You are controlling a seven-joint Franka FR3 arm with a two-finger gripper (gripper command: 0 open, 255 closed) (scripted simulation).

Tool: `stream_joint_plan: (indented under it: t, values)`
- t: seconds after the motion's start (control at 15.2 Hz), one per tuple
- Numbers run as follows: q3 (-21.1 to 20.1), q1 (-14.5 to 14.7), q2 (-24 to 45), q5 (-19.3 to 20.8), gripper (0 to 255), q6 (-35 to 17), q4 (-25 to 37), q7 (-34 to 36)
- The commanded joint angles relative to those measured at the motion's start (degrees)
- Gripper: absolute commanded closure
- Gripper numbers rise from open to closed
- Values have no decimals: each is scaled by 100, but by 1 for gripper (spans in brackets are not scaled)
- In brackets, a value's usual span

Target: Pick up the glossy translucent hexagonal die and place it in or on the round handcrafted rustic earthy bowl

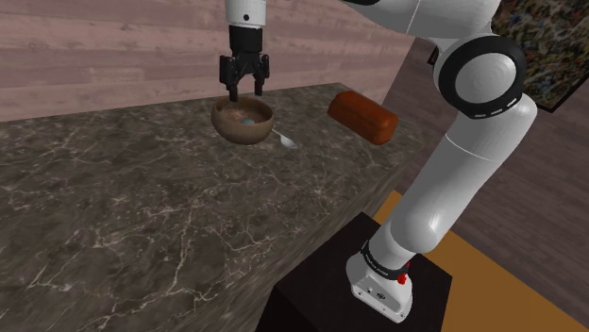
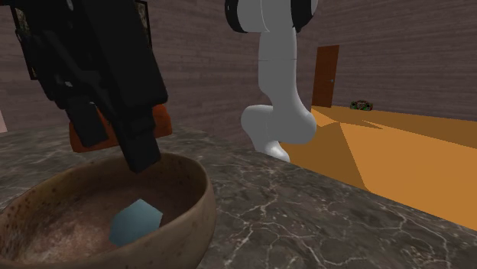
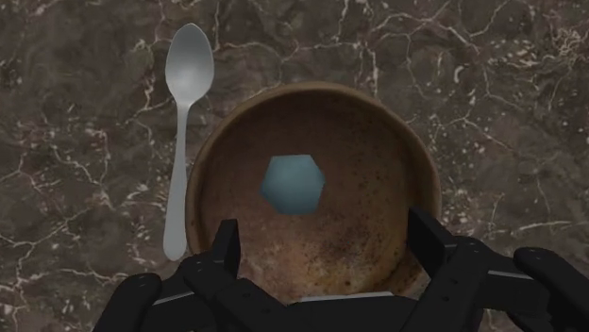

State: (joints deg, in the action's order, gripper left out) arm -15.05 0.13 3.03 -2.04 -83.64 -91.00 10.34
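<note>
Black claw (image 1: 244, 87) hangs released, its two fingers (image 3: 227, 245) spread wide over the brown speckled bowl (image 3: 212, 160), touching nothing. Pale blue translucent die (image 3: 293, 183) lies loose on the bowl's floor, near centre, clear of both fingers. Grey spoon (image 3: 189, 71) lies just beside the bowl on the dark veined marble tabletop (image 3: 510, 94). Reddish-brown loaf-shaped block (image 1: 362, 117) sits well apart, toward the shoulder view's right.
</note>
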Motion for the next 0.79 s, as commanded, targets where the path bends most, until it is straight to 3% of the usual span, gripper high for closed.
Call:
stream_joint_plan:
  t: [0.0, 0.2, 0.73]
  values:
    - [-4, 7, 90, 21, 0, 214, 302, 18]
    - [-23, 43, 413, 95, 0, 847, 1248, 81]
    - [-23, 44, 412, 95, 0, 846, 1247, 81]
